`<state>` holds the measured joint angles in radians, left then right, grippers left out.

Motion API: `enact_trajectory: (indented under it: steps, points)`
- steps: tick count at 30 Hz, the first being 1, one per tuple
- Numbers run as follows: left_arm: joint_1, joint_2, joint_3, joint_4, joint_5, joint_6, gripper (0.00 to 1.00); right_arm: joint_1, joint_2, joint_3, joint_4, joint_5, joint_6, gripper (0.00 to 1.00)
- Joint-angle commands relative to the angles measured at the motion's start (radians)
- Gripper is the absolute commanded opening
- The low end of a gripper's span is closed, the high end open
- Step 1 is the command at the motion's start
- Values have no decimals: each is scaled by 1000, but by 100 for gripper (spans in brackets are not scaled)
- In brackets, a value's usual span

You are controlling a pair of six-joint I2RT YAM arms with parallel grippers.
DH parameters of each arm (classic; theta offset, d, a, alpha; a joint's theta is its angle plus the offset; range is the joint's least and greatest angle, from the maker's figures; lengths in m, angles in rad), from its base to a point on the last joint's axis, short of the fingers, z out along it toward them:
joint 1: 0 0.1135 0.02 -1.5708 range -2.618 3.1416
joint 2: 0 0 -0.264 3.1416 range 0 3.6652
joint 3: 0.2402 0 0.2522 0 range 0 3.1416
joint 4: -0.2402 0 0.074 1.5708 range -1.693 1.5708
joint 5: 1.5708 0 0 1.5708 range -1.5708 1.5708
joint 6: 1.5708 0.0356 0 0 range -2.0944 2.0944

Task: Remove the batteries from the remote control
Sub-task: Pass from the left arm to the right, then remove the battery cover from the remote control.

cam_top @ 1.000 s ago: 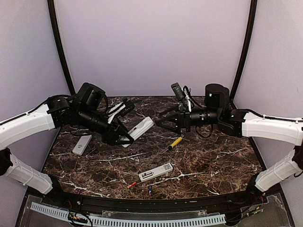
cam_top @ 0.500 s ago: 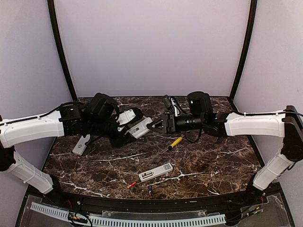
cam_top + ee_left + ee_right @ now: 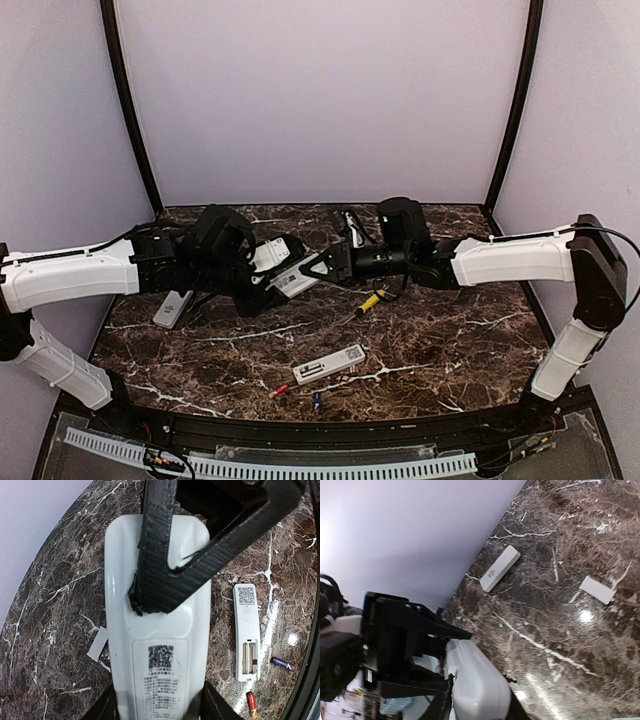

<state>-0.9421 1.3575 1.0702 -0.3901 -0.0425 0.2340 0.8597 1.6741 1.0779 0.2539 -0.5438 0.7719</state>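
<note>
At the near edge of the dark marble desk (image 3: 450, 350) two loose cells lie flat. An orange-red battery (image 3: 278, 391) is on the left and a blue battery (image 3: 317, 402) is just to its right, close together but apart. Just beyond them lies the open remote (image 3: 328, 365), white and face down with its battery bay uncovered. Whether a cell sits in the bay cannot be told.

Farther back and to the right, a yellow-handled screwdriver (image 3: 370, 301) rests on the desk below the right arm. At the left side a pale side remote (image 3: 173, 307) lies flat under the left arm. A small white cover plate (image 3: 98, 644) lies on the marble and shows just beside the lifted remote's edge in the left wrist view.

Above the middle of the desk, the left gripper (image 3: 262, 290) is clenched on the held remote (image 3: 155, 630). One finger sits on each long side of its near end, and the remote is clear of the desk. The remote's back, with a printed label and code square, faces the left wrist camera.

The right gripper (image 3: 322, 266) meets the remote's other end from the right. One black finger lies against the back face, and in the right wrist view the white end sits between both fingers. Whether this gripper has fully clamped cannot be told.
</note>
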Motion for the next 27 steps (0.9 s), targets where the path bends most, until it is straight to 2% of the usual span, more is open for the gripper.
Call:
enact_trajectory:
  steps: [1, 3, 4, 5, 7, 9, 12, 15, 19, 22, 27]
  points:
    - [-7, -2, -10, 32, -3, 5, 31, 6, 12, 20, 54, 14, 26, 13]
    - [-9, -2, -7, 34, -2, -8, 46, 3, 7, 6, 75, 23, 38, 0]
    - [-8, -5, -6, 34, -3, -26, 61, -1, -2, -8, 90, 34, 47, 0]
    - [-6, -15, -5, 34, -7, -47, 71, -7, -13, -22, 106, 45, 53, 0]
    - [-5, -37, -8, 40, 3, -74, 79, -24, -40, -51, 135, 50, 51, 0]
    - [1, -64, -12, 45, 30, -103, 83, -46, -69, -68, 130, 54, 35, 0]
    - [38, -94, 5, 41, 164, -177, 85, -81, -112, -82, 90, 51, -15, 0]
    - [98, -118, 13, 47, 290, -325, 86, -108, -164, -103, 84, 23, -58, 0]
    - [191, -167, -56, 165, 465, -530, 86, -127, -231, -137, 120, -14, -107, 0]
    - [226, -203, -128, 281, 495, -664, 86, -126, -277, -172, 201, -57, -117, 0]
    - [230, -204, -149, 344, 536, -746, 85, -127, -299, -220, 365, -150, -85, 0]
